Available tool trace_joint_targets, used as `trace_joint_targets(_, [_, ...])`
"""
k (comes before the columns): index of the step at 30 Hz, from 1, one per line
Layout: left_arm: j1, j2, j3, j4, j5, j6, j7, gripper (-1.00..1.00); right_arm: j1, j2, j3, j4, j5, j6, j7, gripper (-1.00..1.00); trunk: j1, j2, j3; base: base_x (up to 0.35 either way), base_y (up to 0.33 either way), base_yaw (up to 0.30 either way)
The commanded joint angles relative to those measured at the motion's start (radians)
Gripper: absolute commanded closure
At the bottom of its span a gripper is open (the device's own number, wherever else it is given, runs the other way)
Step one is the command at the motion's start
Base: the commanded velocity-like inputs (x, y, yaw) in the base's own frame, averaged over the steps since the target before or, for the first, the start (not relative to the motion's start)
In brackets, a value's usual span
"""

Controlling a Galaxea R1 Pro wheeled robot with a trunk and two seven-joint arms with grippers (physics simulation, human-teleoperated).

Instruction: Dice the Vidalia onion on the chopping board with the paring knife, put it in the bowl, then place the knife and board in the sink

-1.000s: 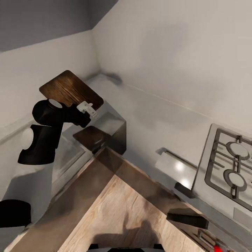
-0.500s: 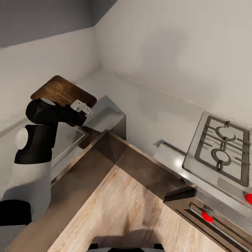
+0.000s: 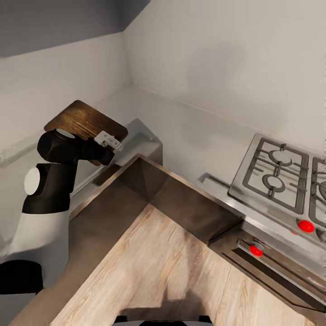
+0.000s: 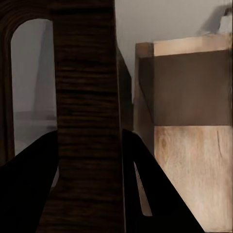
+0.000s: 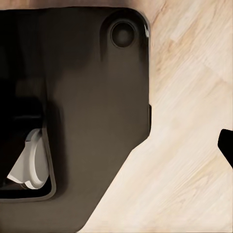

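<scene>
1 chopping board (image 3: 86,121) is clamped in the left jaws (image 4: 87,160); right jaws' state unclear.

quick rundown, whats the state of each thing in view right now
chopping board: lifted off the counter, held tilted in the air
left gripper: shut on the chopping board, jaws on either side of it
countertop: grey, runs along the wall to the stove
stove: red knobs at its front, burners bare
right gripper: cannot tell open or shut

View has swung right; stove (image 3: 276,176) shows more; chopping board (image 3: 86,124) sits lower.
</scene>
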State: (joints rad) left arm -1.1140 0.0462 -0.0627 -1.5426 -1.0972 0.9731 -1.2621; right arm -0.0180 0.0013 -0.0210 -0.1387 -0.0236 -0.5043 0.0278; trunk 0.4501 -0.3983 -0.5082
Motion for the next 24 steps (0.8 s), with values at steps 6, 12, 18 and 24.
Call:
trace_joint_targets(6, [0.007, 0.001, -0.002, 0.001, -0.010, 0.006, -0.010, 1.00, 0.000, 0.000, -0.002, 0.001, -0.002, -0.031, 0.003, -1.00, 0.000, -0.002, -0.001, -0.329, 0.000, 0.000])
trace_joint_targets(12, [0.009, 0.001, -0.002, 0.000, -0.010, 0.006, -0.011, 1.00, 0.000, 0.000, -0.002, 0.002, -0.002, -0.040, 0.001, -1.00, 0.000, -0.002, 0.006, -0.329, 0.000, 0.000])
trace_joint_targets(18, [0.012, 0.001, -0.002, 0.004, -0.010, 0.006, -0.011, 1.00, 0.000, 0.000, -0.002, 0.002, -0.002, -0.039, 0.001, -1.00, 0.000, -0.002, 0.015, -0.329, 0.000, 0.000])
trace_joint_targets(24, [0.016, 0.001, -0.002, 0.003, -0.010, 0.006, -0.011, 1.00, 0.000, 0.000, -0.002, 0.002, -0.001, -0.039, 0.001, -1.00, 0.000, -0.002, 0.025, -0.329, 0.000, 0.000])
